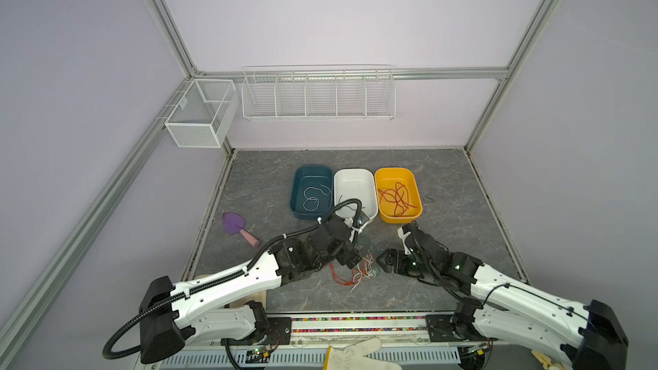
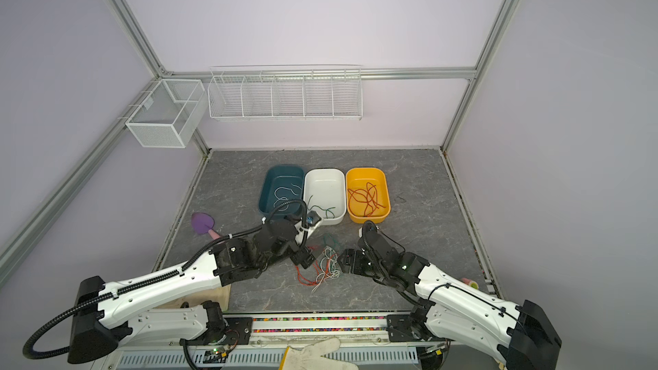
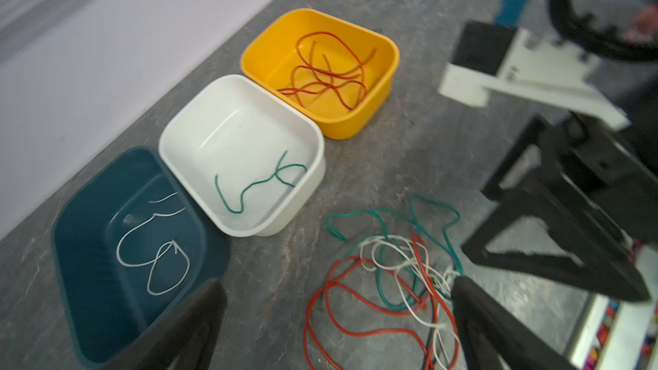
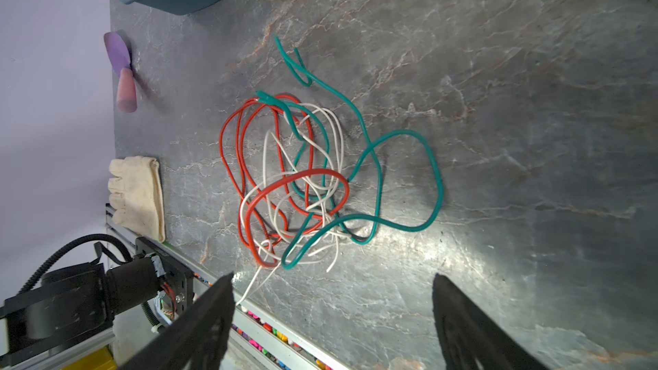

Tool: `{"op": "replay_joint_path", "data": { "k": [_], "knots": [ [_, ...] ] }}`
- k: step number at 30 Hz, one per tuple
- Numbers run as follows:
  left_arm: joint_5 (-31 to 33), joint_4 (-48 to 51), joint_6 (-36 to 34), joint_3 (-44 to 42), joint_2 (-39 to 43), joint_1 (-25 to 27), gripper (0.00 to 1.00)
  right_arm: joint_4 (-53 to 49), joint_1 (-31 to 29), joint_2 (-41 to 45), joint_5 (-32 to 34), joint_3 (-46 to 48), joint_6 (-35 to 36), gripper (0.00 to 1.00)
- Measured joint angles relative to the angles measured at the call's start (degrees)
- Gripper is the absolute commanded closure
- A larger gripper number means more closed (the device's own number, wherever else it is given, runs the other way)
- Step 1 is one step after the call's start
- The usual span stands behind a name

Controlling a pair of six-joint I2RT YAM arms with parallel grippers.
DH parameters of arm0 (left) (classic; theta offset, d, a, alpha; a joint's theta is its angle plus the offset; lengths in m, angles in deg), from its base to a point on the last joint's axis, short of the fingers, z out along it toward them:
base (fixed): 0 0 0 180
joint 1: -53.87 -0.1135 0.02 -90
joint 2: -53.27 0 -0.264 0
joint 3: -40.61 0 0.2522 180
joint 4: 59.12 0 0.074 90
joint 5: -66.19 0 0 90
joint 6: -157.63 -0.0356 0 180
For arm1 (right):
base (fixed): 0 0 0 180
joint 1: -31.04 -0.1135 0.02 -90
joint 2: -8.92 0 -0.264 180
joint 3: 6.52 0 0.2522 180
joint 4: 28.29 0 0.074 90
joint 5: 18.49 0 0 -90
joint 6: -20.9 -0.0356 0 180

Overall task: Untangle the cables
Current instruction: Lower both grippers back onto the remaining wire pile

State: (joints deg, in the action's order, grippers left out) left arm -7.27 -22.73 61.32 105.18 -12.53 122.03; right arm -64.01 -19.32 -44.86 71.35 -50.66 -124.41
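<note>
A tangle of red-orange, white and dark green cables [image 1: 359, 272] [image 2: 324, 266] [image 4: 302, 179] lies on the grey table between my two grippers. My left gripper [image 3: 338, 293] [image 1: 352, 261] hangs open over the tangle's left side, its jaws wide apart with red loops [image 3: 356, 331] between them and nothing gripped. My right gripper [image 4: 334, 286] [image 1: 386, 261] is open just right of the tangle, with bare table between its fingers. One white cable [image 3: 160, 254] lies in the teal bin [image 3: 71, 243], a green one [image 3: 256, 184] in the white bin [image 3: 199, 129], and red ones [image 3: 327, 72] in the yellow bin [image 3: 356, 126].
The three bins stand side by side behind the tangle. A purple scoop with a pink handle [image 1: 235, 224] lies at the left. A cloth glove [image 1: 356, 352] rests past the table's front rail. Wire baskets [image 1: 318, 96] hang on the back wall.
</note>
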Motion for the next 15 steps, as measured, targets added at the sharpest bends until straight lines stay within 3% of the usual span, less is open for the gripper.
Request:
{"op": "replay_joint_path", "data": {
  "k": [7, 15],
  "knots": [
    [-0.22, 2.54, -4.76, -3.58, 1.75, 1.92, 0.01, 0.76, -0.39, -2.84, 0.15, 0.02, -0.55, 0.2],
    [-6.16, 3.87, -8.22, -8.92, 7.69, 1.95, 0.01, 2.71, -1.18, -5.01, 0.2, 0.07, -1.36, 0.22]
  ]
}}
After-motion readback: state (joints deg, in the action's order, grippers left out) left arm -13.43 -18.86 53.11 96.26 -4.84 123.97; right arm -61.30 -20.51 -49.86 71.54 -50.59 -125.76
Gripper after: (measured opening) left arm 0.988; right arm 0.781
